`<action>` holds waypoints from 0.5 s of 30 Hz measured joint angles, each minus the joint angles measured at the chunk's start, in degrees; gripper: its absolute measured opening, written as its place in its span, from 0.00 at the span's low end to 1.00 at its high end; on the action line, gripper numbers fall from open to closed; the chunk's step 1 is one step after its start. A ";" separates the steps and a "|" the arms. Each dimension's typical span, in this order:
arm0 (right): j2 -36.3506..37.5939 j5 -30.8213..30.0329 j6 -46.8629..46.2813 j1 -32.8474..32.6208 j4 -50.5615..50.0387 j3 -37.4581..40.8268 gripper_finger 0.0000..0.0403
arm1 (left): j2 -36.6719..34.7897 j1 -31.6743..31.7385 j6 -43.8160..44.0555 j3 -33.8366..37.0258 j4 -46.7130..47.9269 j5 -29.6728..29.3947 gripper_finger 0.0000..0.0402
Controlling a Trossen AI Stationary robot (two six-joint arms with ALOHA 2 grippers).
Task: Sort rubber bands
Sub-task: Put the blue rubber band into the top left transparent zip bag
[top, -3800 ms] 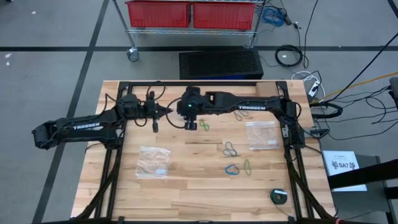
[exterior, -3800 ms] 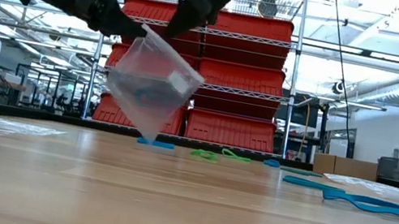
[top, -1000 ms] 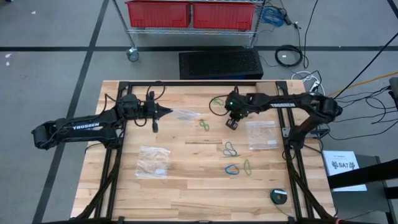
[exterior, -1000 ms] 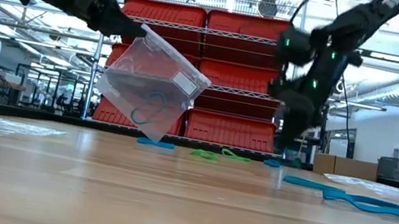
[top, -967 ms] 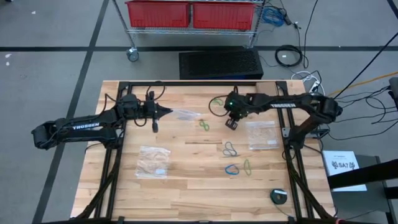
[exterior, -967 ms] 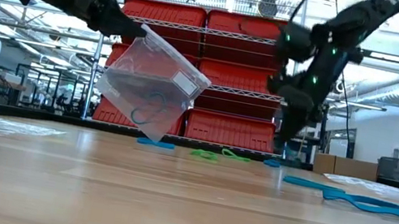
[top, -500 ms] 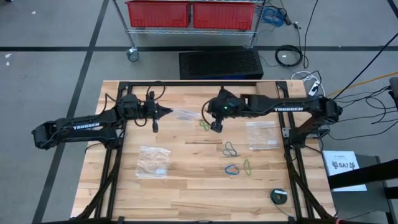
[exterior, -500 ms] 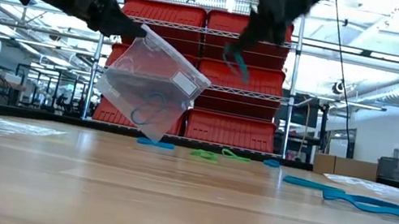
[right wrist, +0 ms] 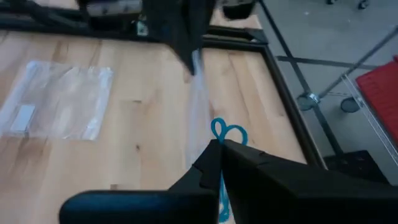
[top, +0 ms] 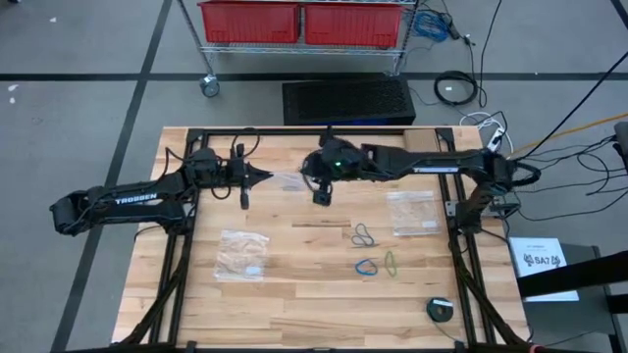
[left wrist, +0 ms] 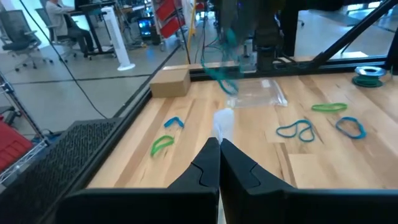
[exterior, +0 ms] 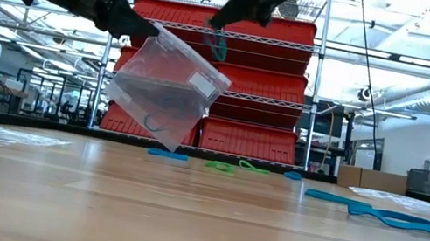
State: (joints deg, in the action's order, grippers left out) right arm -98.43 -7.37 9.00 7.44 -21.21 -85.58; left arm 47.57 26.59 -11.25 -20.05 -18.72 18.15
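Two grippers, one open-mouthed clear bag (exterior: 165, 94), one teal rubber band (exterior: 218, 46) in transit.

Left gripper (top: 263, 176) is clamped on the bag's corner, holding it up off the tabletop (top: 294, 294), probably to keep its mouth open for filling. Right gripper (top: 321, 192) is pinched shut on the teal band, just beside that mouth and apparently about to drop it in. Count: one dark band seen inside the held bag; three loose bands (top: 365, 235) on the tabletop in the high view, with more at the far edge in the low view; two further bags (top: 243, 253) lying flat.
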 joint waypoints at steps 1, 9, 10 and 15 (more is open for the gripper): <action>-1.31 0.11 0.21 -0.05 -0.29 -0.92 0.00 | -0.02 0.00 0.00 0.00 -0.13 0.01 0.00; -11.06 0.21 2.39 0.11 -3.33 -8.93 0.00 | -0.02 0.00 0.30 0.00 -0.04 0.28 0.00; -11.99 0.24 2.66 0.16 -4.22 -10.13 0.00 | -0.02 0.00 0.33 0.00 -0.02 0.47 0.00; -15.77 2.06 3.88 0.49 -7.02 -15.35 0.00 | -0.01 0.00 0.35 0.00 -0.06 1.36 0.00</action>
State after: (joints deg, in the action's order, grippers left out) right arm -114.21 -5.31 12.89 7.93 -28.22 -100.93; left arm 47.55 26.59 -10.90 -20.05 -18.78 19.51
